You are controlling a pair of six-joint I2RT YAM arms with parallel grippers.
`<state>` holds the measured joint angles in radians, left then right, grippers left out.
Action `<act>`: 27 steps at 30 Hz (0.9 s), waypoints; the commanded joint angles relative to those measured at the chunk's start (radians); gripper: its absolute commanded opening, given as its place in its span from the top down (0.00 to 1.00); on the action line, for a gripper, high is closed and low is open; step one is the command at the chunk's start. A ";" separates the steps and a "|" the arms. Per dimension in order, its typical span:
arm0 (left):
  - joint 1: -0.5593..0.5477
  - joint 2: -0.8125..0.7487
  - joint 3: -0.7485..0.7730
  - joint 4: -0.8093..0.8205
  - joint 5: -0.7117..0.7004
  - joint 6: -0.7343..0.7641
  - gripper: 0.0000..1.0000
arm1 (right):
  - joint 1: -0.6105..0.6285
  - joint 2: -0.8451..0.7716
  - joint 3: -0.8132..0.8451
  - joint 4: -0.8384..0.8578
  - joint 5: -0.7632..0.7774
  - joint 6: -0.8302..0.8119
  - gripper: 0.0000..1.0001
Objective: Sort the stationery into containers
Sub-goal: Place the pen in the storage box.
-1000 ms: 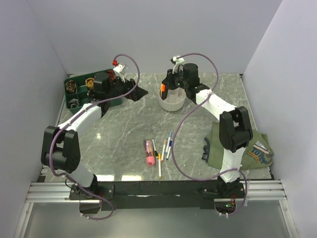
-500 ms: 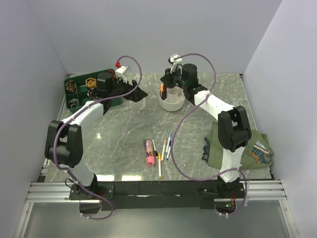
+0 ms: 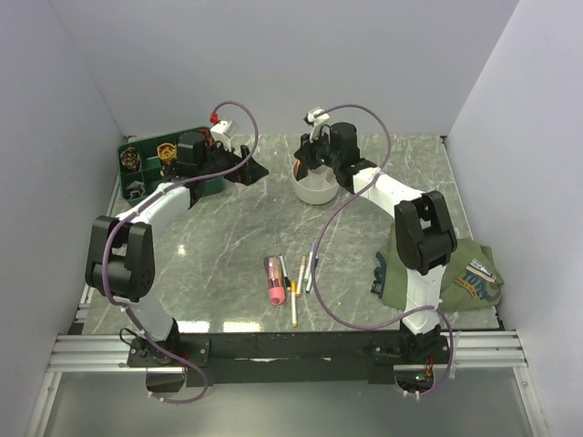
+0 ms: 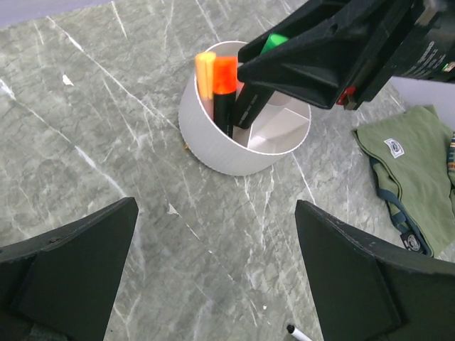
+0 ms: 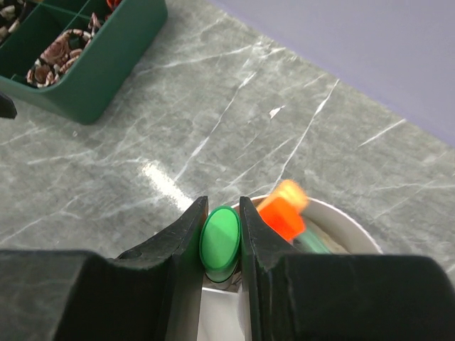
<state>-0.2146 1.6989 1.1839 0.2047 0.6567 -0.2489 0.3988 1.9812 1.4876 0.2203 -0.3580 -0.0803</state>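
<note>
The white round bowl (image 3: 315, 189) stands at the back middle of the table, with an orange-capped marker (image 4: 225, 74) and a yellow-tipped pen (image 4: 205, 69) upright inside. My right gripper (image 5: 222, 213) hangs over the bowl's rim (image 5: 348, 229), shut on a green-capped black marker (image 5: 219, 244) that points down into the bowl (image 4: 234, 145). My left gripper (image 4: 215, 213) hovers to the left of the bowl, open and holding nothing. A pink pencil case and several thin pens (image 3: 299, 273) lie loose near the table's front middle.
A dark green compartment tray (image 3: 146, 153) with coiled bands sits at the back left, behind my left arm. An olive-green cloth pouch (image 3: 446, 273) lies at the right beside my right arm's base. A white pen's black tip (image 4: 295, 332) shows under the left gripper.
My right gripper has stayed over the bowl, still shut on the green-capped marker. The left arm's forearm has swung a little, its gripper staying open.
</note>
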 commanded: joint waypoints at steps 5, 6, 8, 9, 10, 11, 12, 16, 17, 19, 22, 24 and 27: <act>0.014 0.015 0.039 0.045 0.009 -0.010 0.01 | 0.021 0.014 -0.009 0.014 0.008 -0.030 1.00; 0.014 0.015 0.039 0.045 0.011 -0.012 0.01 | 0.021 0.016 -0.009 0.013 0.014 -0.032 1.00; 0.014 0.018 0.037 0.047 0.011 -0.013 0.01 | 0.023 0.022 -0.010 0.014 0.021 -0.032 1.00; 0.015 0.016 0.037 0.047 0.011 -0.015 0.00 | 0.023 0.025 -0.009 0.014 0.022 -0.032 1.00; 0.015 0.016 0.034 0.048 0.015 -0.016 0.01 | 0.023 0.028 -0.006 0.011 0.027 -0.029 1.00; 0.015 0.016 0.034 0.048 0.015 -0.018 0.01 | 0.021 0.034 -0.004 0.011 0.030 -0.026 1.00; 0.015 0.016 0.033 0.045 0.017 -0.016 0.00 | 0.021 0.037 -0.004 0.013 0.033 -0.024 1.00; 0.018 0.013 0.025 0.035 0.020 -0.012 0.01 | 0.025 0.051 -0.001 0.013 0.045 -0.012 1.00; 0.018 0.010 0.023 0.035 0.021 -0.010 0.01 | 0.025 0.053 -0.006 0.016 0.047 -0.012 1.00; 0.018 0.010 0.017 0.030 0.023 -0.009 0.01 | 0.026 0.056 -0.009 0.019 0.050 -0.015 0.99; 0.018 0.007 0.010 0.025 0.027 -0.006 0.01 | 0.028 0.061 -0.013 0.014 0.054 -0.024 0.95; 0.018 0.004 0.000 0.022 0.024 -0.004 0.01 | 0.031 0.062 -0.012 0.007 0.059 -0.032 0.74; 0.018 -0.007 -0.010 0.021 0.015 0.002 0.01 | 0.034 0.048 -0.020 0.017 0.080 -0.018 0.54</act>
<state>-0.1997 1.7180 1.1835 0.2115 0.6590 -0.2558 0.4213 2.0357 1.4792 0.2134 -0.3164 -0.0971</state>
